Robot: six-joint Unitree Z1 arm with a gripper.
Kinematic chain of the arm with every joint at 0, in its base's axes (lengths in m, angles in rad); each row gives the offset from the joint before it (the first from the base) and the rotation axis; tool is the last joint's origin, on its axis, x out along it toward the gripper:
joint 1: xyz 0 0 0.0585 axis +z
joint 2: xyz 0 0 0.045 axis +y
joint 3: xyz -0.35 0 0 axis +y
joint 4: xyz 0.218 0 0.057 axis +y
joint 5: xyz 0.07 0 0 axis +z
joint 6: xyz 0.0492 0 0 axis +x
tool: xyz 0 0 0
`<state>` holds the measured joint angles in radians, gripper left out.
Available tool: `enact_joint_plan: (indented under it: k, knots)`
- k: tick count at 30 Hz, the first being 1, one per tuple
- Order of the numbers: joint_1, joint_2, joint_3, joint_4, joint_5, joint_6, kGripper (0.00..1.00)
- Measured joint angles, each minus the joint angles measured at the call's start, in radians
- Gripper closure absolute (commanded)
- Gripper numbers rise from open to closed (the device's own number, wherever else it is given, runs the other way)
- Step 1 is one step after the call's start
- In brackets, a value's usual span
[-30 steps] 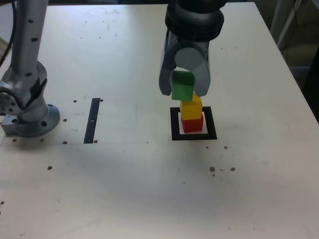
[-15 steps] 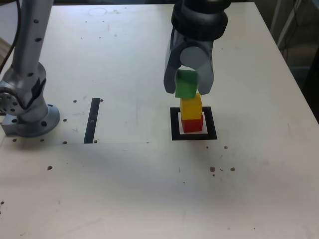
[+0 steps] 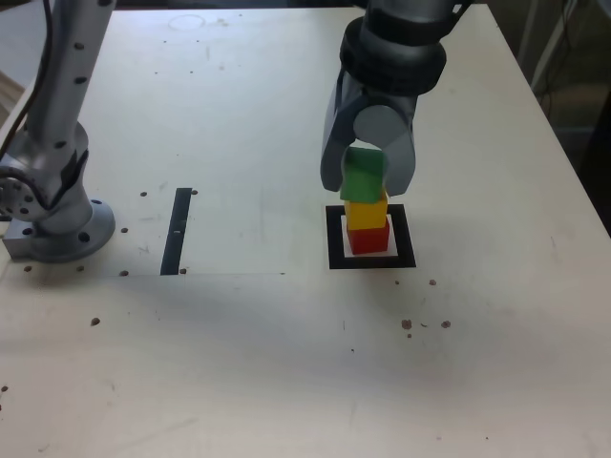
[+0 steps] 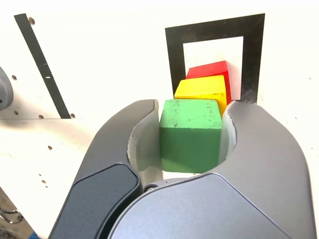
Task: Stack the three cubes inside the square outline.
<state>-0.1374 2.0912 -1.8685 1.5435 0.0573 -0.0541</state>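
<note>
Gripper (image 4: 192, 113) opening to let go of the green cube (image 4: 190, 150), wrist view: we see the cube between the two fingers, one pad (image 4: 147, 142) against either side, and we read this as the start of the release. The top face of the cube shows small dark specks.

Next outward, in the exterior view, we find the green cube above the yellow cube (image 3: 367, 218), covering part of it. Whether the two touch we cannot tell; the wrist view shows the green cube out of line with the yellow one, but the release is already starting.

Beneath the yellow cube we see the red cube (image 3: 370, 240), which forms the base of the stack. It stands inside the square outline (image 3: 406, 239), with pale centre showing beside it. The yellow cube sits slightly askew on the red one, and we judge that a sideways push from the green cube could upset the pair.

Farther out, the black strip (image 3: 177, 231) lies on the table (image 3: 239, 372), well apart from the stack, toward the exterior view's left.

Progress: we count two cubes stacked and the third above them, still between the fingers. We judge the task to be near its end, with finishing the release and backing away left to do.
</note>
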Motion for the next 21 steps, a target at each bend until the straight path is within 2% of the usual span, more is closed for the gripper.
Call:
enact_joint_plan:
  k: [4,7,21]
  knots:
    - [0.0,0.009,-0.007,-0.011,0.003,0.023,0.1]
    - [0.0,0.009,-0.01,-0.014,0.013,0.03,0.02]
    - [0.001,-0.033,0.005,0.01,0.065,0.033,0.01]
